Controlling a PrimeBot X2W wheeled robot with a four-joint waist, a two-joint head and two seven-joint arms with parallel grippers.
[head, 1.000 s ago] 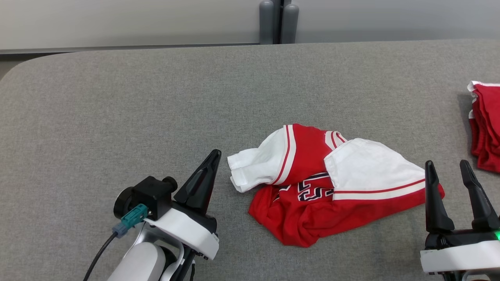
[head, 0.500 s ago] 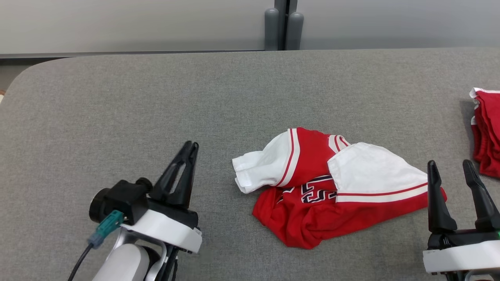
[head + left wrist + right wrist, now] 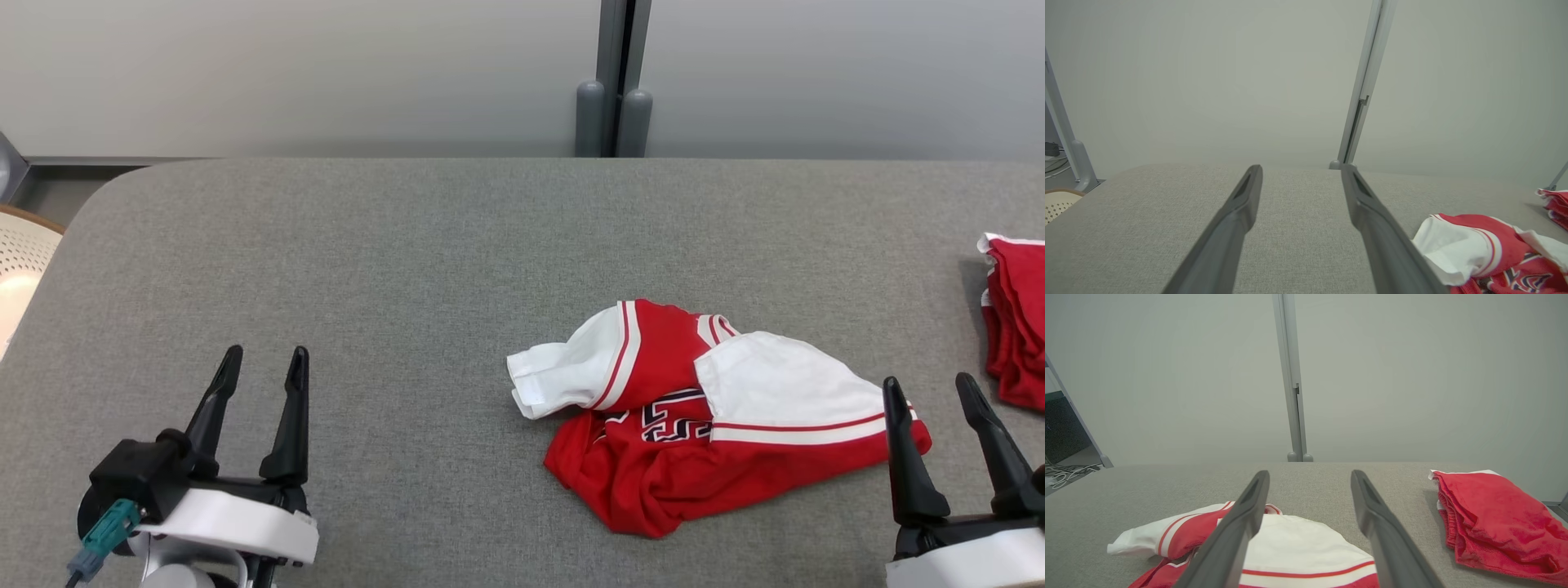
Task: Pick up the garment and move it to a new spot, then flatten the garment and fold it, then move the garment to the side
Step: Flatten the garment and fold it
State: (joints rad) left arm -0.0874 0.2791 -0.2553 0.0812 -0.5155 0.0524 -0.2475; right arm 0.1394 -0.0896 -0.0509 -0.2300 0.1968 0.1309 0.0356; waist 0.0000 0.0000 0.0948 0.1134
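Head view gives me the red-and-white jersey (image 3: 710, 416) lying crumpled on the grey fabric table (image 3: 408, 261), right of centre and toward the near edge. One white sleeve sticks out to its left. A second white panel with a red stripe lies folded over its right side. Dark block lettering shows on the red body between them.

My left gripper (image 3: 267, 353) sits at the lower left, fingers spread with bare table between them and nothing held. It is well apart from the jersey. My right gripper (image 3: 927, 380) is at the lower right, likewise spread wide and empty. Its inner finger overlaps the jersey's right end in this view, and I cannot tell whether it touches the cloth. From the right wrist view, the jersey lies low behind that same finger and runs off to its left.

A stack of folded red garments (image 3: 1016, 327) rests at the table's right edge, apart from the jersey. Beyond the far edge a grey partition post (image 3: 614, 106) stands against a pale wall. A pale perforated object (image 3: 20, 261) with a wooden rim shows past the table's left corner.
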